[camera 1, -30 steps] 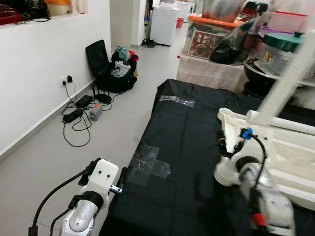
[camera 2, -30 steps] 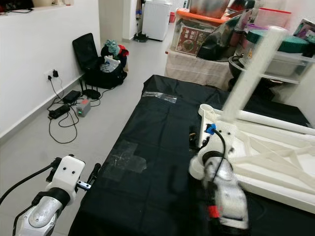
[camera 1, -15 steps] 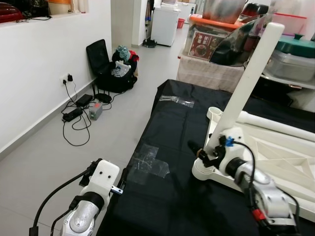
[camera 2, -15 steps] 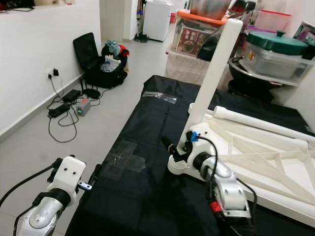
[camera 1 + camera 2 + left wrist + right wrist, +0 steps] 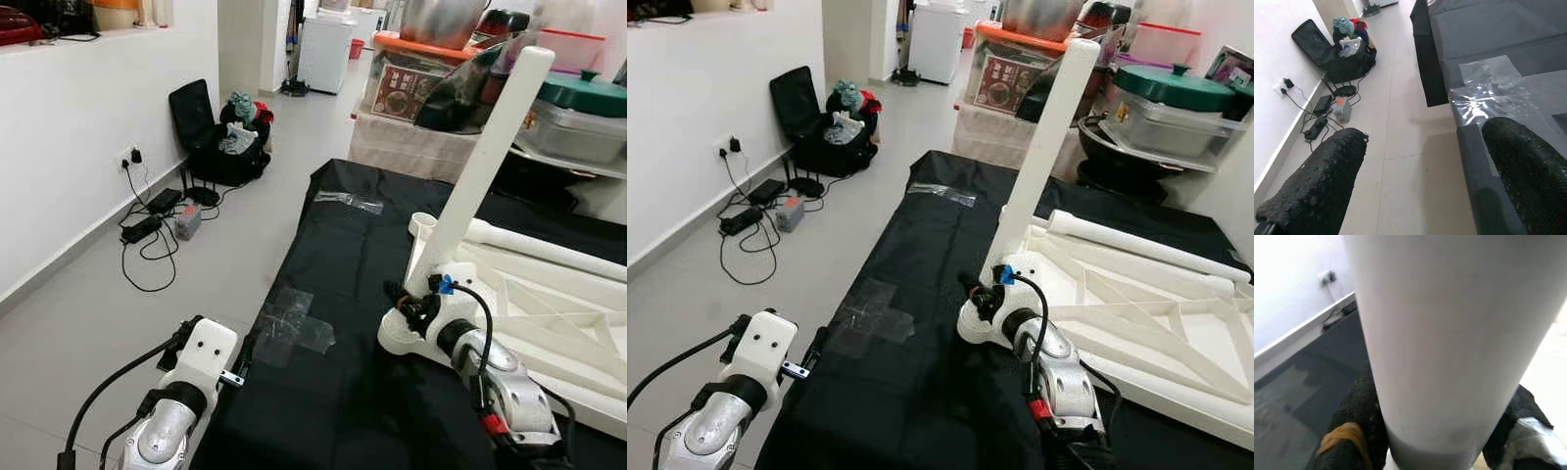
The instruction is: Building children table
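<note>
No readable txt anywhere. Printed label on box, upper mid frame, is showing a pic but lettering too small/blurry.

A smooth white plastic table leg stands over matt black cloth patched with glossy clear tape.
</note>
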Tool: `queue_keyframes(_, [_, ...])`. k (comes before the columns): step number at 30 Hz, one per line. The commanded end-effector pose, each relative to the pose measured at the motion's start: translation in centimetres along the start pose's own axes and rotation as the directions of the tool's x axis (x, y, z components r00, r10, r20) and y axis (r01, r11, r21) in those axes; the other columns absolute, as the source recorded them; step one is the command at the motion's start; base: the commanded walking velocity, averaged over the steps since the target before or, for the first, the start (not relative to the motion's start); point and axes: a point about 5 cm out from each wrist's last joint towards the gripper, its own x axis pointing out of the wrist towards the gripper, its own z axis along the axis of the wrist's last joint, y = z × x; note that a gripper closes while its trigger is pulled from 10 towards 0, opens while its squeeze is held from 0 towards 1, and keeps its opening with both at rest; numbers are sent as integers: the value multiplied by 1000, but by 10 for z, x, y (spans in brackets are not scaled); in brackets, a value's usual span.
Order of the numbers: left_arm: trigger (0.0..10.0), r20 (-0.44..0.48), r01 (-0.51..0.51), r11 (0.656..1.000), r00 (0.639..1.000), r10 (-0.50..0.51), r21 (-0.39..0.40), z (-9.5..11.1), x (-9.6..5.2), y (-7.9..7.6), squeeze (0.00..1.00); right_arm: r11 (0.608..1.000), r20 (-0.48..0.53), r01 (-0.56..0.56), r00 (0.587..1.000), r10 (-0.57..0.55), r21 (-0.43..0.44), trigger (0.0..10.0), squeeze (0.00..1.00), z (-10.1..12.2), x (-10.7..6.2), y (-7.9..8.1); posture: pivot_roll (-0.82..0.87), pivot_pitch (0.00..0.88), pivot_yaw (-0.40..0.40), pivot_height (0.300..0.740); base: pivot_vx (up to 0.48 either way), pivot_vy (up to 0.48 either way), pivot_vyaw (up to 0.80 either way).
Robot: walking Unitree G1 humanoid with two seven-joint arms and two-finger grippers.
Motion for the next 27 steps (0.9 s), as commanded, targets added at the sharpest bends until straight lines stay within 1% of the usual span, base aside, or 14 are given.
queue_keyframes(1, [10000,-10,3,1000,1000,-3,12,-1,-1,0,0,980,74,197,978,-197,4,0,0,9,-8,-19,105,0,-152,740,0,0,0])
queue_keyframes(7, [10000,-10,5,1000,1000,-5,11,-1,0,0,0,911,101,411,907,-409,-5,0,0,11,-19,-21,105,0,-154,740,0,0,0])
queue_keyframes(8, [10000,-10,3,1000,1000,-3,12,-1,0,0,0,831,88,557,828,-553,-17,0,0,10,-28,-31,106,0,-153,740,0,0,0])
queue_keyframes(9, [10000,-10,3,1000,1000,-3,12,-1,0,0,0,831,88,557,828,-553,-17,0,0,10,-28,-31,106,0,-153,740,0,0,0])
queue_keyframes(11, [10000,-11,0,1000,1000,0,13,-2,0,1,0,673,61,739,673,-737,-31,0,0,9,-46,-46,106,0,-156,740,0,0,0])
queue_keyframes(14, [10000,-12,-2,1000,1000,3,14,-2,0,1,0,569,49,821,570,-820,-33,0,0,11,-60,-54,103,0,-156,740,0,0,0])
queue_keyframes(16, [10000,-12,-3,1000,1000,3,15,-3,0,2,0,550,45,834,551,-833,-26,0,0,13,-63,-54,99,0,-152,740,0,0,0])
queue_keyframes(17, [10000,-12,-3,1000,1000,3,15,-3,0,2,0,559,45,829,559,-828,-18,0,0,15,-62,-51,99,0,-152,740,0,0,0])
queue_keyframes(18, [10000,-12,-2,1000,1000,2,15,-3,0,2,0,595,53,803,595,-802,-9,10000,0,17,-59,-45,95,0,-147,740,0,0,0])
queue_keyframes(19, [10000,-12,-2,1000,1000,2,15,-3,0,2,0,595,53,803,595,-802,-9,10000,0,17,-59,-45,95,0,-147,740,0,0,0])
queue_keyframes(22, [10000,-11,2,1000,1000,-2,13,-3,0,0,0,731,143,682,720,-679,39,10000,0,30,-43,-28,100,0,-150,740,0,0,0])
queue_keyframes(24, [10000,-11,2,1000,1000,-2,13,-3,0,0,0,731,143,682,720,-679,39,10000,0,30,-43,-28,100,0,-150,740,0,0,0])
queue_keyframes(25, [10000,-11,-1,1000,1000,1,12,-3,0,0,0,747,171,661,730,-661,67,10000,667,40,-39,-26,104,0,-154,740,0,0,0])
queue_keyframes(27, [10000,-11,-2,1000,1000,2,11,-3,0,0,0,762,183,643,743,-644,75,10000,525,45,-37,-26,104,0,-154,740,0,0,0])
